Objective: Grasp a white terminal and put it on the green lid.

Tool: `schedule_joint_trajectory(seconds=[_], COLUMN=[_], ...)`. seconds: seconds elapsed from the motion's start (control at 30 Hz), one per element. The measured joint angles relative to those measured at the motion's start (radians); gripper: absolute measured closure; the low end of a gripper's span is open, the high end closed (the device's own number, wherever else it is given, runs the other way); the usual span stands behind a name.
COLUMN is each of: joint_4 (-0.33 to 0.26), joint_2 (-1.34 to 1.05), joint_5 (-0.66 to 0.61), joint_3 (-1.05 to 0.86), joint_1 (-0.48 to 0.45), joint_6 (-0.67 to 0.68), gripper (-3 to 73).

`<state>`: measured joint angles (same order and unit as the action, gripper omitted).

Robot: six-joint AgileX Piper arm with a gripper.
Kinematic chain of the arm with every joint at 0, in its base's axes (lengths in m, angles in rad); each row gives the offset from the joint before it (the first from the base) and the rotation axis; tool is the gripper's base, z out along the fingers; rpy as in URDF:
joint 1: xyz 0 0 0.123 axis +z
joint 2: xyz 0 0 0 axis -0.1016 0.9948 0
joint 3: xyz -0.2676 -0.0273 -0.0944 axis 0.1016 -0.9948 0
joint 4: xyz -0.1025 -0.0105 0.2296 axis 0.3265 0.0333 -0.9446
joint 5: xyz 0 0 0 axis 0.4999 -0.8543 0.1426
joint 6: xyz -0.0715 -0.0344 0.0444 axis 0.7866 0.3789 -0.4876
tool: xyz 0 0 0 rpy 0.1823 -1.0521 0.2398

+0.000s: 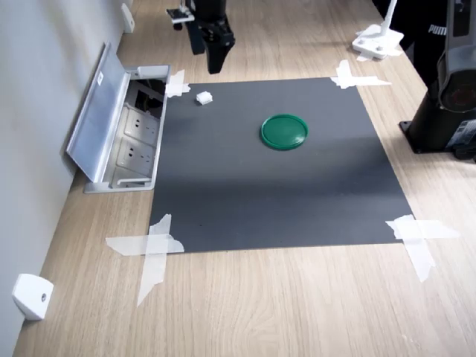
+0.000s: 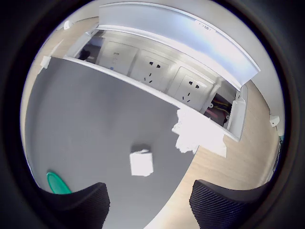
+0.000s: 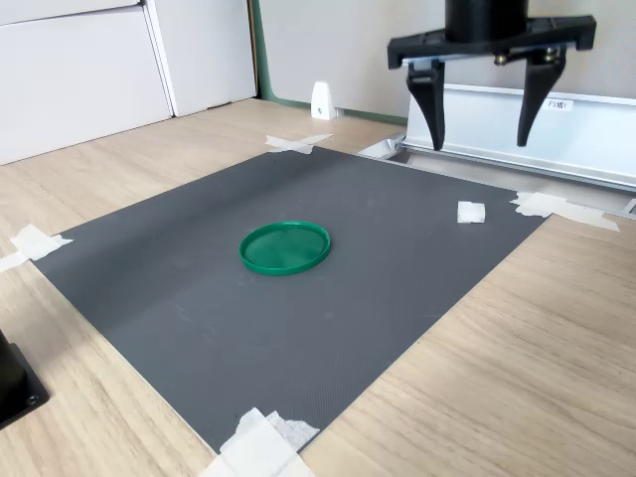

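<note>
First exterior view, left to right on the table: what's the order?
White wedge piece → open socket box → white terminal → green lid → tape strip at the mat's near right corner. The gripper hangs above, open, near the terminal.

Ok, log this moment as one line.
phase: approach | gripper: open, empty, above mat | white terminal: on mat near socket box | green lid: mid-mat, bare

white "puma" lettering on a person's black garment (image 1: 435,33), small unreadable label on the raised socket-box lid (image 3: 559,103)
</note>
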<state>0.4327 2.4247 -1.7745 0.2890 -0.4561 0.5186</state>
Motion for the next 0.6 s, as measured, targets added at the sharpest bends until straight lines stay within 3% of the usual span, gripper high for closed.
schedule_joint_trajectory(seconds=[0.3, 0.6], joint_4=[-0.05, -0.022], joint_2=[0.051, 0.084], joint_5=[0.036, 0.045], joint_3=[0.003, 0.003], joint_1=[0.002, 0.039], joint_6=[0.033, 0.064], gripper=[-1.6, -1.4])
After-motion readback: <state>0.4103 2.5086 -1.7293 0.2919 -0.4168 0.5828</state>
